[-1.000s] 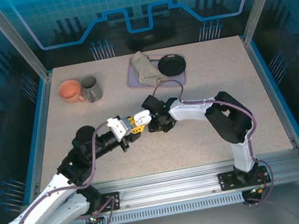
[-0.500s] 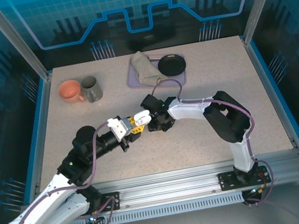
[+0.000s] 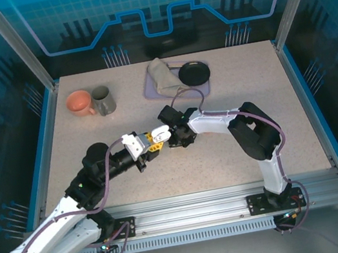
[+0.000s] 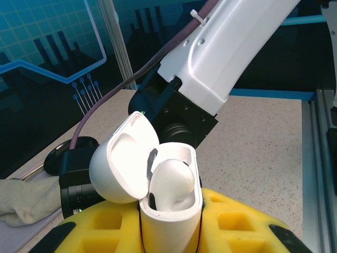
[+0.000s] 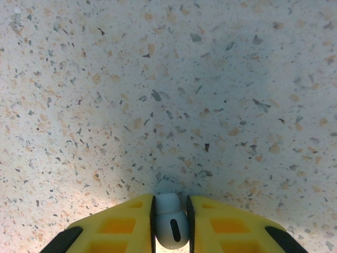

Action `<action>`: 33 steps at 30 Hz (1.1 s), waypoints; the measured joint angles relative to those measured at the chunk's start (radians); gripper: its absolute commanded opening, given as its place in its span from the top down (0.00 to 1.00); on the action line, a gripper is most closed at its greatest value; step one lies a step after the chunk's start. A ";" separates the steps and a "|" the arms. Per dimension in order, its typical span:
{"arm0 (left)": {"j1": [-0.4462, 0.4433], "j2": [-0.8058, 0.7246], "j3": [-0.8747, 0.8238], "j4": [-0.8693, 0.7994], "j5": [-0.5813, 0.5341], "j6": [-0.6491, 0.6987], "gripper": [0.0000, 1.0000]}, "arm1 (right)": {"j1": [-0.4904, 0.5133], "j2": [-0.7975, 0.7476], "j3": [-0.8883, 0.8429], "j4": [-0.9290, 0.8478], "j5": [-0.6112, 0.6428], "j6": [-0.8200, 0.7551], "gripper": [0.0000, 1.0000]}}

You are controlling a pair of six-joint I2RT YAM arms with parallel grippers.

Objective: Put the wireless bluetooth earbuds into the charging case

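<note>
The left gripper [image 3: 150,145] clamps its yellow padded fingers [image 4: 102,227] on a white charging case [image 4: 171,213] above the middle of the speckled table [image 3: 249,171]. The case stands upright with its lid [image 4: 124,164] flipped wide open. A rounded white shape sits in the case's well (whether it is a seated earbud cannot be told for sure).

Well below the raised case, down at the tabletop, the right gripper [image 5: 169,210] pinches a white earbud [image 5: 170,221] between its own yellow fingers [image 5: 118,224]. The dark slot on the earbud faces the wrist camera, and bare tabletop lies beyond it. From the left wrist, the right arm's white link [image 4: 237,47] looms directly behind the open case.

Well behind the case and to its left stand a salmon-coloured cup [image 3: 78,103] and a grey mug [image 3: 103,101], just beside each other. Straight behind the case, a lavender tray [image 3: 150,92] carries a crumpled beige cloth [image 3: 161,76] and a black dish [image 3: 194,73].
</note>
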State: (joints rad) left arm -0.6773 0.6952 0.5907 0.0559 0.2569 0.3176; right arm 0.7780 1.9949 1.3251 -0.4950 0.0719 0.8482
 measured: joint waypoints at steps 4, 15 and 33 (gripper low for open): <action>0.000 -0.003 0.000 0.000 0.000 0.000 1.00 | 0.000 0.000 0.002 0.000 0.003 -0.007 0.81; 0.000 -0.003 0.000 0.000 -0.003 -0.001 1.00 | -0.021 -0.120 -0.143 0.114 0.034 -0.101 0.81; 0.000 0.079 0.001 0.024 -0.018 -0.135 1.00 | -0.055 -0.834 -0.444 0.272 0.199 -0.641 0.79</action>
State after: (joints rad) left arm -0.6773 0.7746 0.5919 0.0803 0.2390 0.1825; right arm 0.7235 1.1614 0.8806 -0.2230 0.2707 0.2070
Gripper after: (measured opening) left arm 0.240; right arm 0.208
